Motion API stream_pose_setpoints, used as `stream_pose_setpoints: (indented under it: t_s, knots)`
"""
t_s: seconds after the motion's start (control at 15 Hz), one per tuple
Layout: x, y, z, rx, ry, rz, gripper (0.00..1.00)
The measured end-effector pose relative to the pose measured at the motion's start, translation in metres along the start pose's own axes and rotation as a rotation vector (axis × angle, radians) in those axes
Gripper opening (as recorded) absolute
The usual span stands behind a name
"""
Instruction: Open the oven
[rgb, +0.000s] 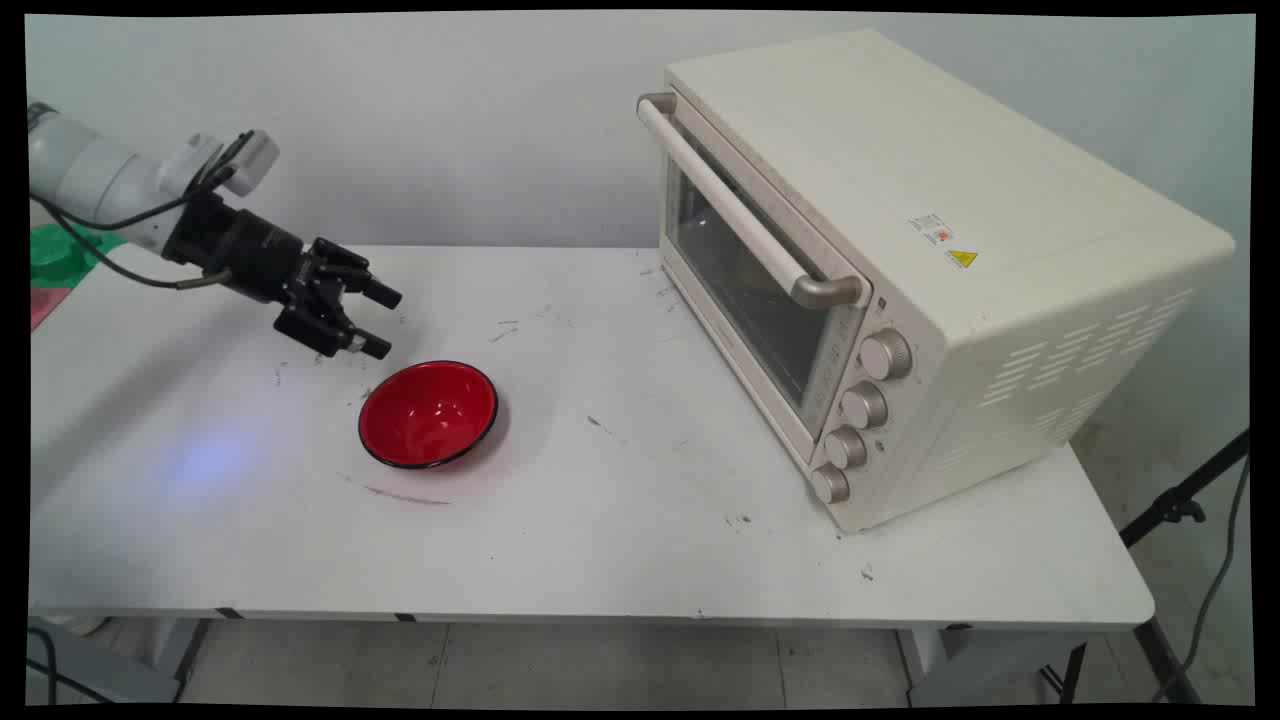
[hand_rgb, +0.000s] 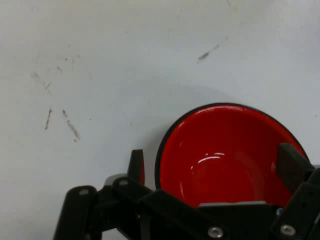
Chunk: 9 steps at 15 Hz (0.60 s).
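**Main view: pincer poised by red bowl**

Pincer (rgb: 372, 320) hangs with its fingers spread apart, holding nothing, just up-left of the bowl (rgb: 428, 414), which sits upright on the white surface (rgb: 620, 520), well apart from the oven (rgb: 920, 270). Bowl looks light, rigid, glossy, probably slippery; the thin rim seems the best hold. Red inside, black outside and rim.

Bowl (rgb: 428, 414) unobstructed all round; oven (rgb: 900, 270) well right.

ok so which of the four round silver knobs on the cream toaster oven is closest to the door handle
The topmost round silver knob on the cream toaster oven, just below the right end of the door handle; the other three run down beneath it.
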Motion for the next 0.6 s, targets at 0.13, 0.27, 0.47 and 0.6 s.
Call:
stream_pose_setpoints:
  t_s: [0.13, 0.27, 0.47, 0.6]
  knots:
    - [0.006, -0.003, 0.002, 0.001, 0.005, -0.019, 1.0]
    - [0.011, -0.006, 0.002, 0.008, 0.01, -0.052, 1.0]
    - [0.02, -0.012, 0.003, 0.022, 0.015, -0.101, 1.0]
    - [0.025, -0.015, 0.003, 0.032, 0.017, -0.13, 1.0]
